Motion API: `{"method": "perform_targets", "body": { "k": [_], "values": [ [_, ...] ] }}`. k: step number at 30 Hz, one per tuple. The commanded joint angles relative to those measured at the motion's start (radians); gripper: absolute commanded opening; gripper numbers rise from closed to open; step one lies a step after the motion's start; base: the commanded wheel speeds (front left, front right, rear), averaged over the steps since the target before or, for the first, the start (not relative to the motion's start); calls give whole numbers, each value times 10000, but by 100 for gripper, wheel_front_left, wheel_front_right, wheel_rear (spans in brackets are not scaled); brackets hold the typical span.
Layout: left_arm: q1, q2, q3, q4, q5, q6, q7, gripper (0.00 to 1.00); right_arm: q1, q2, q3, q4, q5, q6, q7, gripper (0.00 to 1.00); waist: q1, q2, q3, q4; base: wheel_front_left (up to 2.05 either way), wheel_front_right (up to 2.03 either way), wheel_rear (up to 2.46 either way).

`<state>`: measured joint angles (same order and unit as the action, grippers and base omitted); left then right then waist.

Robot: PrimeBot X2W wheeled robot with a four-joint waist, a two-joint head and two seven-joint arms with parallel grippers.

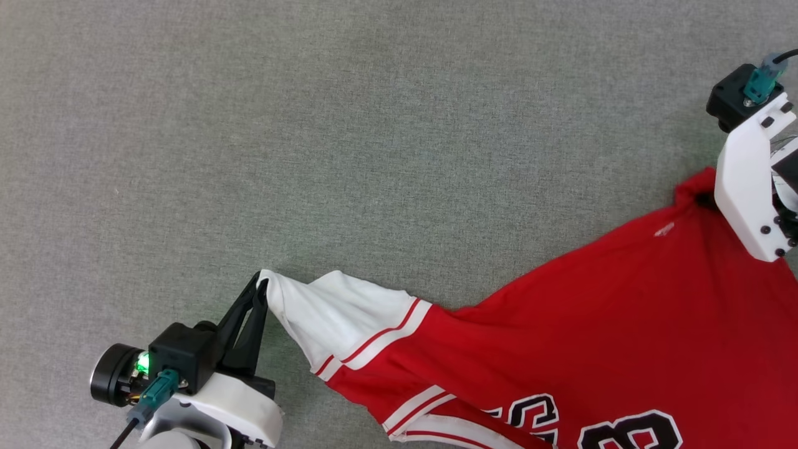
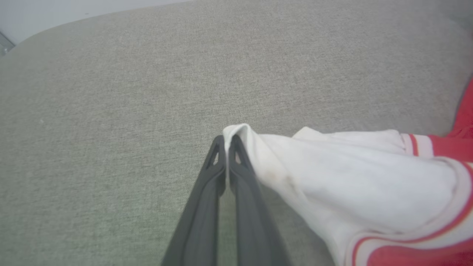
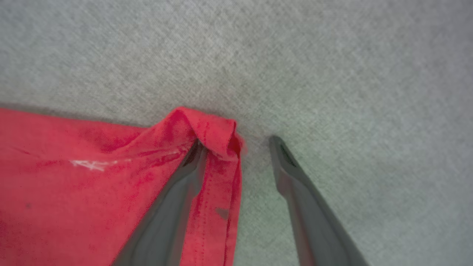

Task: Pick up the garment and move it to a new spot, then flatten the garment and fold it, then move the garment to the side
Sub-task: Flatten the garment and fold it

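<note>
We see left gripper (image 1: 260,287) pinching white sleeve (image 1: 340,308) of red jersey (image 1: 592,312); right gripper (image 3: 236,141) spread apart, red corner (image 3: 210,127) draped over one finger; grey cloth surface (image 1: 374,125) beneath.

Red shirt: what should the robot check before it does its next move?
1. The left gripper is shut on the tip of the white sleeve: ok.
2. The right gripper is shut on the red corner: not ok; it is open, and the corner is draped over one finger.
3. The garment lies flat: not ok; the sleeve is bunched and the red cloth is creased.
4. The whole garment is in the head view: not ok; it runs off the bottom and right edges.
5. The sleeve is pinched firmly enough to pull: cannot tell.
</note>
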<state>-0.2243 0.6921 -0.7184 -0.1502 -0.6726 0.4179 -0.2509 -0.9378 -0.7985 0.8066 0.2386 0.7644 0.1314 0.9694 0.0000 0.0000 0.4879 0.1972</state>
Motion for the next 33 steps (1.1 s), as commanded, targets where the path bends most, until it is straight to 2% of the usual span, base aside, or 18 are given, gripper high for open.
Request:
{"method": "perform_targets", "body": {
  "k": [1,6,10,14,19,27,31,33],
  "values": [
    [-155,63,-27,87,69,-73,13,0,258,207,474,386,146,-14,-293,0,0,0,-102,-69,0,0,0],
    [-306,310,-1,129,172,-118,139,0,-255,184,398,409,407,-14,-1256,0,0,0,-541,-290,0,0,0],
    [-651,885,196,-31,287,-243,360,0,-562,128,446,294,440,-13,-2886,0,0,0,-1281,-633,0,0,0],
    [-1367,1423,414,-247,517,-421,708,0,-813,119,325,273,574,-13,-4055,0,0,0,-1681,-919,0,0,0],
    [-2720,1762,832,-497,734,-692,1149,0,-1244,411,-44,488,431,-13,-5621,0,0,0,-1832,-1321,0,0,0],
    [-5733,1958,1130,-240,1284,-1814,2088,0,-2432,886,-961,792,57,-13,-6933,0,0,0,-1474,-1865,0,0,0],
    [-7577,1688,1092,36,1645,-2469,2663,0,-3298,1228,-1636,1096,-549,-13,-7361,0,0,0,-1104,-2010,0,0,0],
    [-8524,1376,1053,311,1699,-2867,2835,0,-3828,1457,-2108,1292,-906,-13,-7590,0,0,0,-882,-2044,0,0,0]
  ]
}}
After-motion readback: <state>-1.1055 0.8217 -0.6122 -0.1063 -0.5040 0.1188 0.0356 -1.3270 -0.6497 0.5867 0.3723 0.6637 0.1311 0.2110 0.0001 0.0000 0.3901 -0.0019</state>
